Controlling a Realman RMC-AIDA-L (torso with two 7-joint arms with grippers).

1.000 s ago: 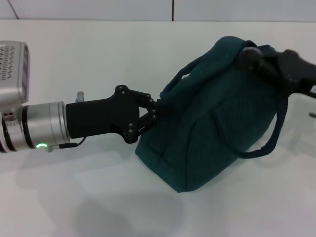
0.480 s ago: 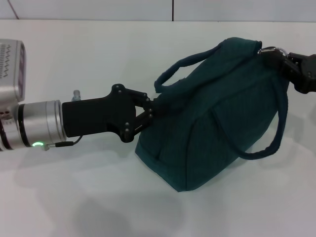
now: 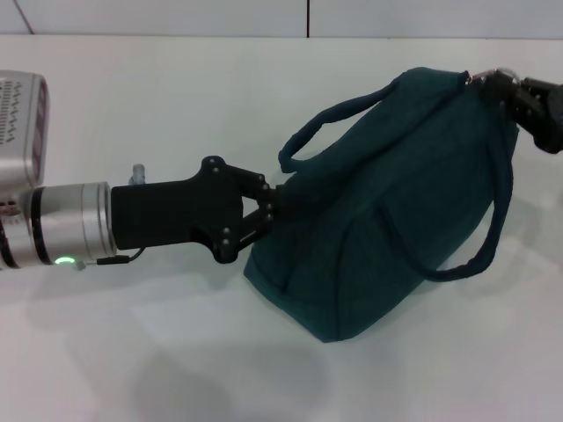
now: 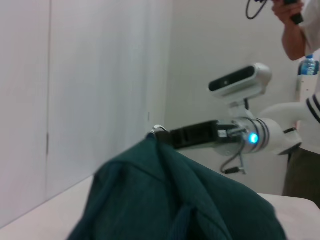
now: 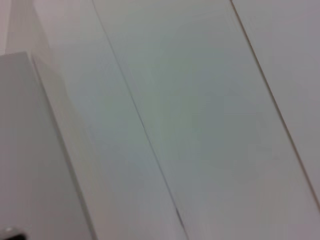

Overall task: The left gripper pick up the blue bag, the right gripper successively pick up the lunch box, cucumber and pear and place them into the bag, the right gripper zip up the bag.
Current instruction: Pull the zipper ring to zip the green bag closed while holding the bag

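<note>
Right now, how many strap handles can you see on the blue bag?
2: one strap handle arches at the blue bag's top by the left gripper; the other handle droops at its right-gripper end.

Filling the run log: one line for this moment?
left gripper: clamped on blue bag end | right gripper: at zip pull | bag closed
</note>
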